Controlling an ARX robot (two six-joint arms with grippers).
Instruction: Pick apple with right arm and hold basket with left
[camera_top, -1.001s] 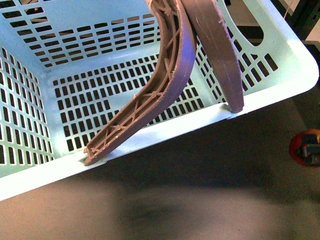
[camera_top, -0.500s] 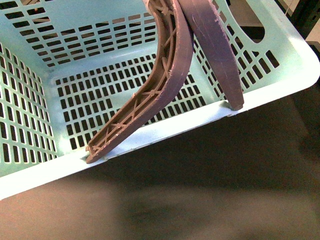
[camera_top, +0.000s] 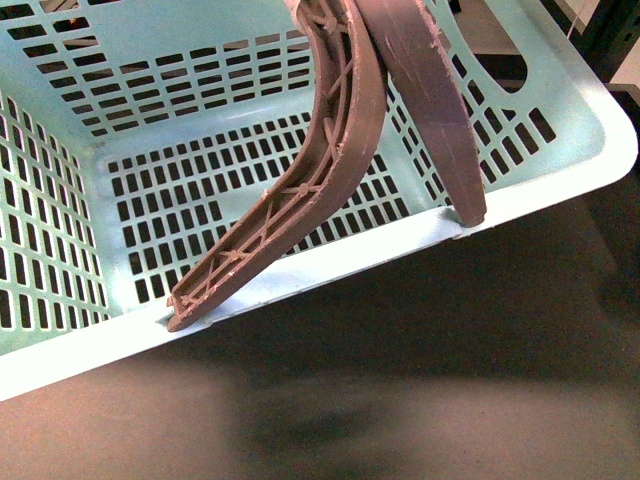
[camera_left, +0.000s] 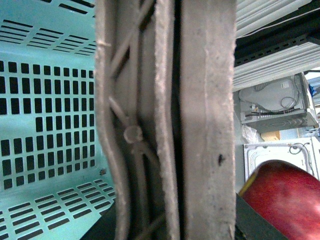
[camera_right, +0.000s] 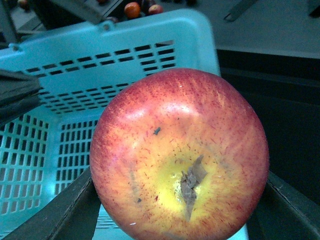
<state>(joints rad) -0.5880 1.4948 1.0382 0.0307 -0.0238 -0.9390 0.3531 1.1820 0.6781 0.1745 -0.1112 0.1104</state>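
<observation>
The pale mint-blue basket (camera_top: 560, 175) fills the upper front view, tilted, its two brown ribbed handles (camera_top: 340, 150) raised and pressed together. In the left wrist view those handles (camera_left: 200, 125) run straight through my left gripper (camera_left: 170, 220), which is shut on them; the slotted basket wall (camera_left: 45, 115) lies to one side. My right gripper (camera_right: 177, 210) is shut on the red apple (camera_right: 180, 155), yellowish dimple facing the camera, dark fingers (camera_right: 60, 215) on both flanks. The apple hangs just above the basket's rim (camera_right: 150, 35). It also shows beside the handles as the apple (camera_left: 285, 200). Neither gripper appears in the front view.
A dark tabletop (camera_top: 420, 400) lies below the basket in the front view. Small reddish fruits (camera_right: 132, 9) sit beyond the basket's far rim. Grey and white appliance boxes (camera_left: 277, 105) stand in the background behind the handles.
Two seconds ago the apple in the right gripper showed at the right edge of the front view; it is now out of that view. The basket has shifted only slightly.
</observation>
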